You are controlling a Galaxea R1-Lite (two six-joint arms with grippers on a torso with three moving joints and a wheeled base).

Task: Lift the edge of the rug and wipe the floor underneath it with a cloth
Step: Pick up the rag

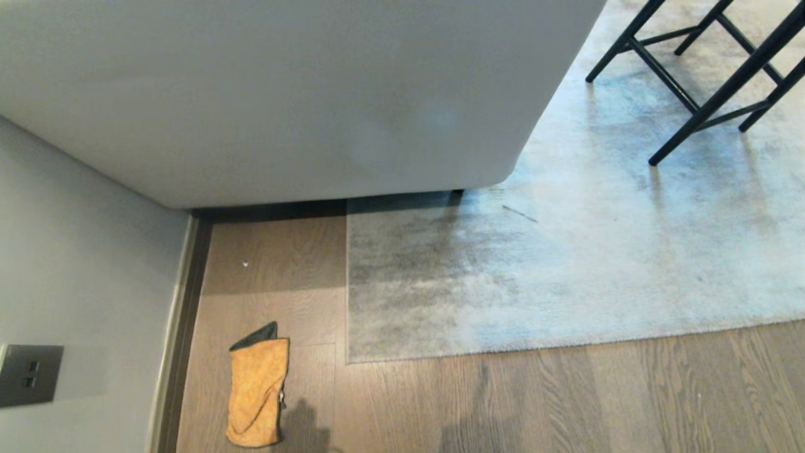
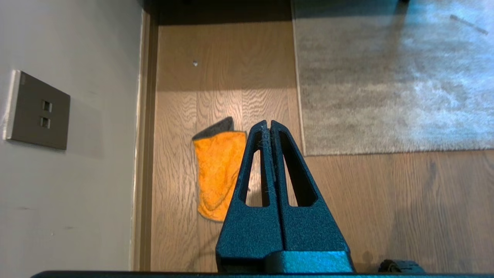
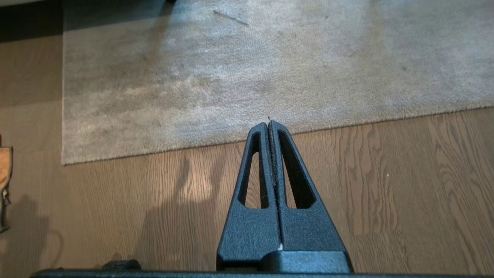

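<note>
Currently, neither gripper is holding anything: the left gripper (image 2: 269,122) and right gripper (image 3: 269,122) are both hanging above the floor (image 1: 566,390) with fingers pressed together, empty. The main risk, in my judgement, is pinching pile only, so the rug edge (image 1: 347,283) slips out when lifted; a second risk is the cloth (image 1: 256,393) bunching or being pushed against the wall (image 1: 82,283) during pickup. The cloth is lying flat on the planks, just beside the skirting, apart from the rug corner (image 1: 349,358), mustard face up with a dark flap showing at its far end. The rug is lying flat, grey and mottled, its border straight, running under the white furniture (image 1: 283,94).
</note>
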